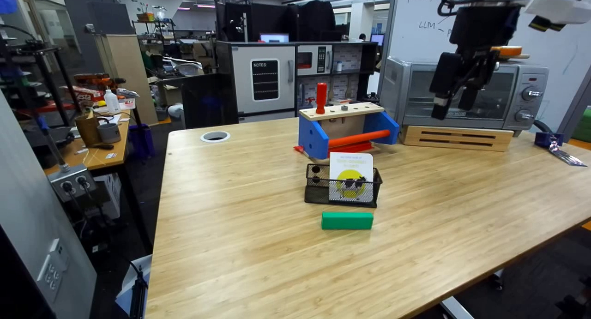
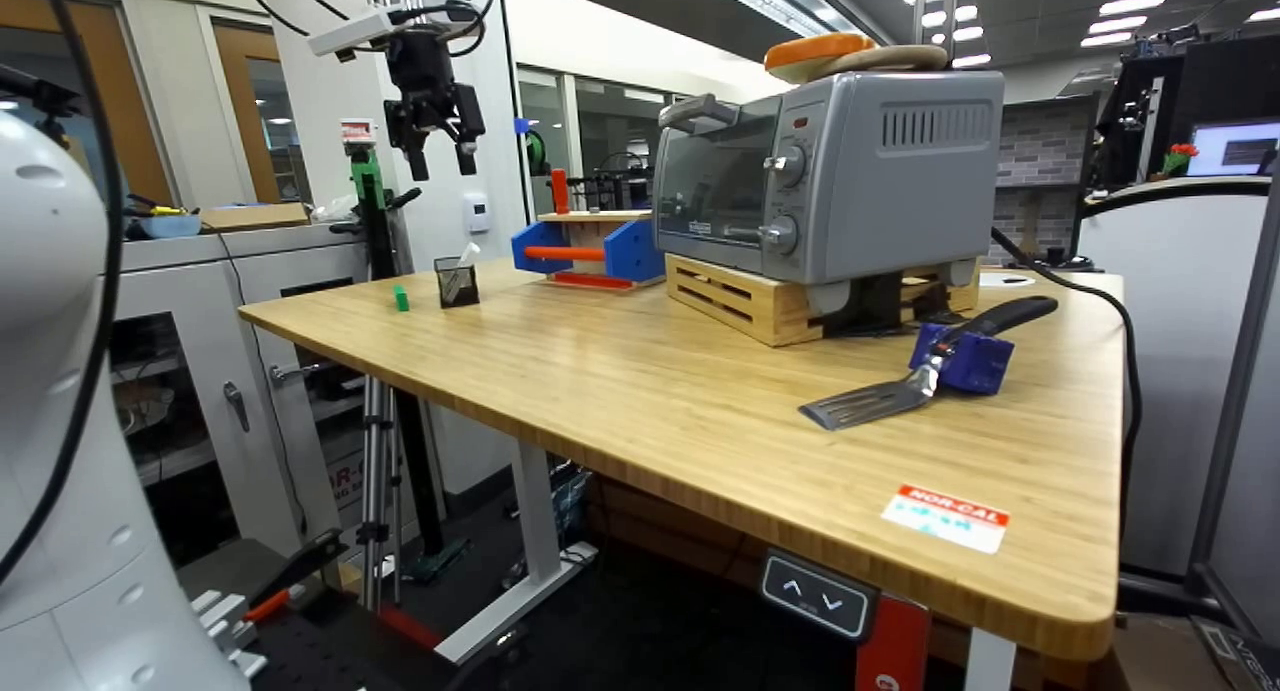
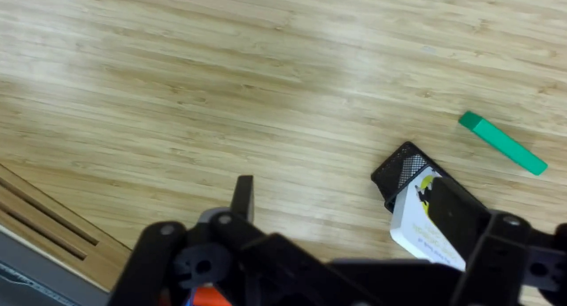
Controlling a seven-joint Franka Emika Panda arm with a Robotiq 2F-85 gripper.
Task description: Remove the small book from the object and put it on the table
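The small book stands upright in the dark mesh rack, in its right part as seen in an exterior view. The cover is white, with a cow and a yellow disc. The rack's near wall screens the lower part of the book; the upper part rises above the rim. The rack rests on the table.

On the near side a green block lies near the rack, apart from it. On the far side, near but apart, stands a blue-and-orange toy structure, with a red peg upright on its top.

The gripper hangs above the table, clear of the book, its fingers spread apart. In the wrist view one finger hides part of both book and rack.

To the right and far of the rack, a toaster oven sits on a slatted wooden stand, bearing an orange item. Right of the oven, a spatula lies with its handle raised over a purple block.
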